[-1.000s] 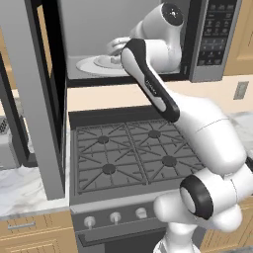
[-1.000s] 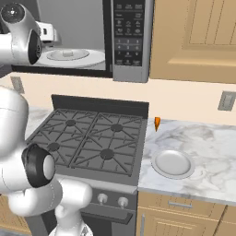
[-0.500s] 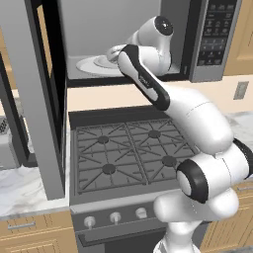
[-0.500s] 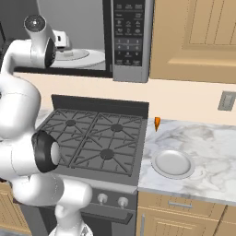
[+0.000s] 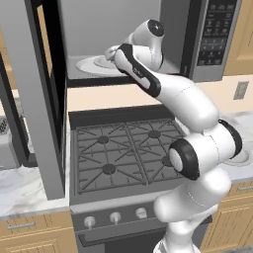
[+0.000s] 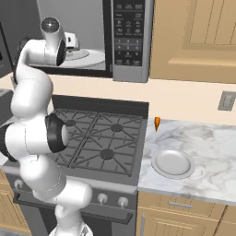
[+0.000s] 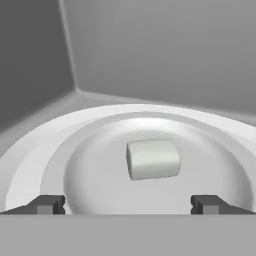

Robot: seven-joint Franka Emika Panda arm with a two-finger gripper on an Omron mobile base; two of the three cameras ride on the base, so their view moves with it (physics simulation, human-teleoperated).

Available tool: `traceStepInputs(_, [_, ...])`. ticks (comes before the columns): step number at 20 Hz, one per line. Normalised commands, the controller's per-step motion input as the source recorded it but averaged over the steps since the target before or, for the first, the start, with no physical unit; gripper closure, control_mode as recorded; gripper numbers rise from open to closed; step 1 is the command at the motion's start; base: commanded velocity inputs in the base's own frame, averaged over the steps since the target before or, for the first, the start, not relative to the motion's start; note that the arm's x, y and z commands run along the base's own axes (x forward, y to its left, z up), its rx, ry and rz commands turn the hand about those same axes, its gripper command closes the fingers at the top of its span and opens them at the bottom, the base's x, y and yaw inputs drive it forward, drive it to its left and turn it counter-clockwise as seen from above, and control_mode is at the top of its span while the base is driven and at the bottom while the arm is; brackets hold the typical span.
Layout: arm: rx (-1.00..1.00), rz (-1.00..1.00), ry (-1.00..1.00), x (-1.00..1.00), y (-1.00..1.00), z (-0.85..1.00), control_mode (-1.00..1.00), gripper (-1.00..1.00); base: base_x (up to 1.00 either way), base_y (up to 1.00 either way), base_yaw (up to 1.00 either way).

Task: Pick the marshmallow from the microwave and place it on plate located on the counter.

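Dark two-finger gripper (image 7: 127, 204) spread wide, holding nothing, white arm reaching into the grey-steel microwave (image 5: 197, 44); hand view alone reveals the off-white blocky marshmallow (image 7: 152, 158) on the pale turntable disc (image 7: 30, 160), right view the round white plate (image 6: 173, 163) on marbled counter (image 6: 207, 147).

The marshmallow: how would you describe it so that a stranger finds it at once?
Look into the open microwave above the stove. On its floor lies a pale round turntable, and the marshmallow rests at its centre, ahead of the open gripper. It is the only small off-white block there.
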Motion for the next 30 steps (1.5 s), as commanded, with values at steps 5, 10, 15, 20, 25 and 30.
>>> traceStepInputs(5, [0.0, 0.0, 0.09, 0.46, 0.0, 0.0, -1.0, -1.0, 0.0, 0.0, 0.0])
traceStepInputs(10, [0.0, 0.0, 0.12, 0.46, 0.0, -0.01, -1.0, -1.0, 0.0, 0.0, 0.0])
traceStepInputs(15, [0.0, 0.0, 0.07, 0.16, 0.0, -0.06, -1.0, -1.0, 0.0, 0.0, 0.0])
traceStepInputs(20, [0.0, 0.0, 0.03, 0.0, 0.0, -0.04, -1.0, -1.0, 0.0, 0.0, 0.0])
traceStepInputs(25, [0.0, 0.0, 0.0, 0.0, 0.0, -0.18, -1.0, -1.0, 0.0, 0.0, 0.0])
traceStepInputs(30, [0.0, 0.0, 0.0, 0.0, 0.0, -0.3, -1.0, -1.0, 0.0, 0.0, 0.0])
